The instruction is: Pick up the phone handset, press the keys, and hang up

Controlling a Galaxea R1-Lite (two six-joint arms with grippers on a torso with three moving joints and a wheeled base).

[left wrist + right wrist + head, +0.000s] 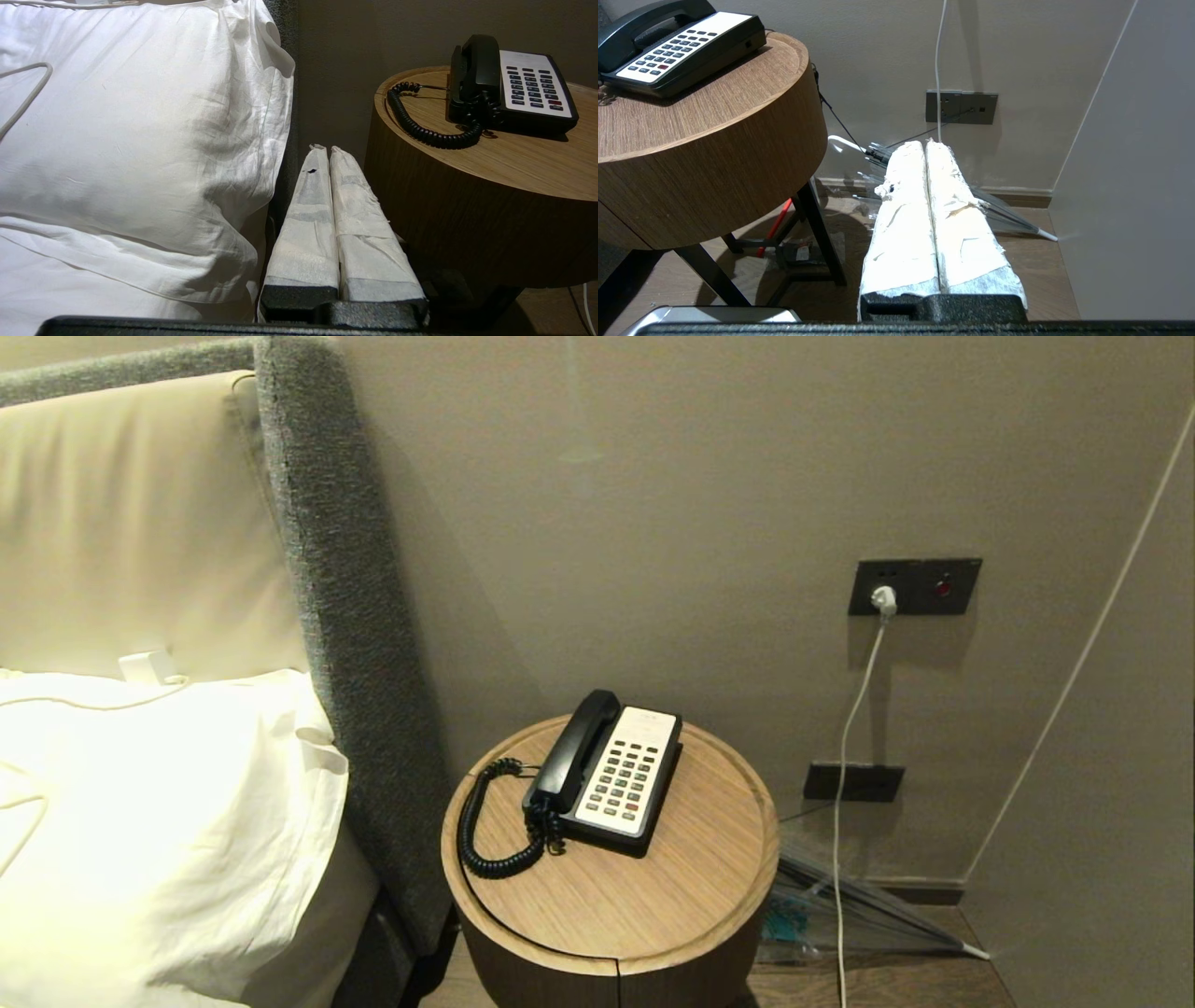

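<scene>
A black desk phone sits on a round wooden side table (672, 887). The glossy black phone handset (574, 747) lies in its cradle on the phone's left side, its coiled cord (485, 840) looping over the tabletop. The grey keys (624, 782) with one red button fill the white faceplate. In the left wrist view the handset (476, 70) and keys (532, 88) lie ahead and higher than my left gripper (327, 148), which is shut and empty, low between pillow and table. My right gripper (924, 143) is shut and empty, low beside the table; the keys (668, 51) show there too. Neither arm shows in the head view.
A white pillow (159, 821) and a grey padded headboard (355, 616) stand left of the table. On the wall behind are a socket panel (915, 586) with a white cable (845, 756). A folded clear umbrella (1008, 210) lies on the floor to the right.
</scene>
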